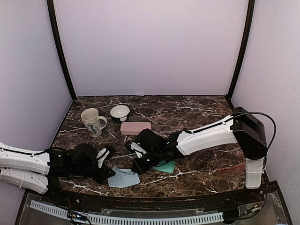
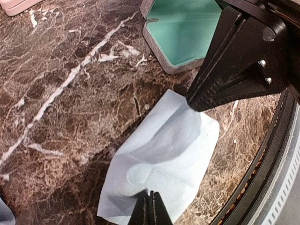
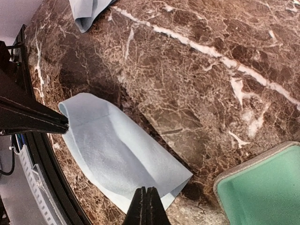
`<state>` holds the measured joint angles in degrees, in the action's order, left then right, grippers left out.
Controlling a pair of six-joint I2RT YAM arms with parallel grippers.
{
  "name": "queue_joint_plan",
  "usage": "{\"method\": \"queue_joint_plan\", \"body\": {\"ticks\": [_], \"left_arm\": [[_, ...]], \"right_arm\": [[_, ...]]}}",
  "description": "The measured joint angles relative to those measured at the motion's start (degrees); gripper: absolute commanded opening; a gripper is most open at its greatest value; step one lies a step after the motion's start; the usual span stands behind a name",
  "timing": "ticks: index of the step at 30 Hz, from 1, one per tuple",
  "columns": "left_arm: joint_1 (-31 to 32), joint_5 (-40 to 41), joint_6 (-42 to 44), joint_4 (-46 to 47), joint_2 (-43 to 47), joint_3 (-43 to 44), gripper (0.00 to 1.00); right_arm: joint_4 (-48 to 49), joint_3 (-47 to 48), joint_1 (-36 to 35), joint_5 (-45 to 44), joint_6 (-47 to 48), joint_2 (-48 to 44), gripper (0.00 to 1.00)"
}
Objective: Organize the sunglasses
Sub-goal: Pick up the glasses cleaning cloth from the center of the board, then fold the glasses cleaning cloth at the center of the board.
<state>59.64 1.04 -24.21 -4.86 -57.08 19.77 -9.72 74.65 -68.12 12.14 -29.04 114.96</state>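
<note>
**Top view.** The marble table carries a mug, a white bowl and a closed pink case toward the back. An open case with teal lining lies near the front, partly under the right arm. Both arms reach low over a light-blue cloth. The left gripper and right gripper meet it from opposite sides. We find no sunglasses on any visible part of the table; they may be hidden under the arms, which we cannot confirm.

**Left wrist view.** The left gripper's jaws are pressed together at the cloth's near edge and appear to pinch it. The right gripper's dark fingers, also closed, sit on the far corner, just short of the open case. Our reading is that the two opposite holds stretch the cloth flat or set up a fold.

**Right wrist view.** The right jaws are fully together at one end of the cloth, which looks doubled over there. The left fingers meet the curled corner at the other end. A second cloth lies well apart at the top edge. The case interior shown here is bare teal, with no sunglasses in this part. We judge the step in hand to be cloth preparation, so placing the glasses is not yet done.
</note>
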Motion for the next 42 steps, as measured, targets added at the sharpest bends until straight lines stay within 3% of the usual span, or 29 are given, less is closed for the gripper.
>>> {"method": "queue_joint_plan", "body": {"ticks": [29, 42], "left_arm": [[9.75, 1.84, -7.13, -8.52, -4.55, 4.50, 0.00], [11.06, 2.21, -9.49, -10.54, -5.97, 4.90, 0.00]], "right_arm": [[-6.19, -0.22, 1.18, 3.80, 4.79, 0.00, 0.00], [-6.21, -0.33, 1.16, 4.50, 4.76, -0.02, 0.00]]}}
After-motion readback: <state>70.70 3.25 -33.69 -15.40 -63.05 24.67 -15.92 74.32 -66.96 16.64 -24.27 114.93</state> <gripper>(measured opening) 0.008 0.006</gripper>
